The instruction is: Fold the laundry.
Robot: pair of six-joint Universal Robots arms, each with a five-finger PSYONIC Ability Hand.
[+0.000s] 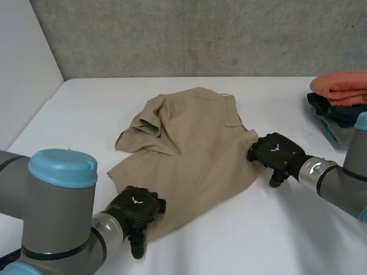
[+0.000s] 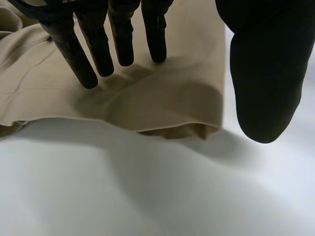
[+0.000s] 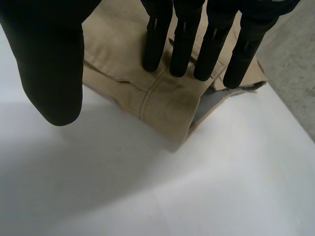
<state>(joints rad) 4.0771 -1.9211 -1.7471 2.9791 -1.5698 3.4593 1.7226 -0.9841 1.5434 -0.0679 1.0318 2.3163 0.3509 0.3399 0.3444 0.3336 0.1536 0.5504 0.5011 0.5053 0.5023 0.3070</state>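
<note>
Low and closest sat the left arm's blue-capped joint (image 1: pixel 62 169). Beyond it lay the tan shorts (image 1: pixel 189 149), spread across the middle of the desk (image 1: pixel 269 235) with one leg rumpled on the far side.

The step in hand looked like taking hold for a first fold, with nothing gripped yet. Next, each thumb would likely need to close on the cloth edge, then both lift together (evenly, or the rumple would worsen).

The left robot hand (image 1: pixel 135 209) was at the near hem corner, fingers (image 2: pixel 78 59) straight, thumb (image 2: pixel 266 73) off the cloth. The right robot hand (image 1: pixel 276 152) rested straight fingers (image 3: pixel 183 44) on a seamed corner, thumb apart.

A stack of folded clothes (image 1: pixel 339 86) sat well apart.
</note>
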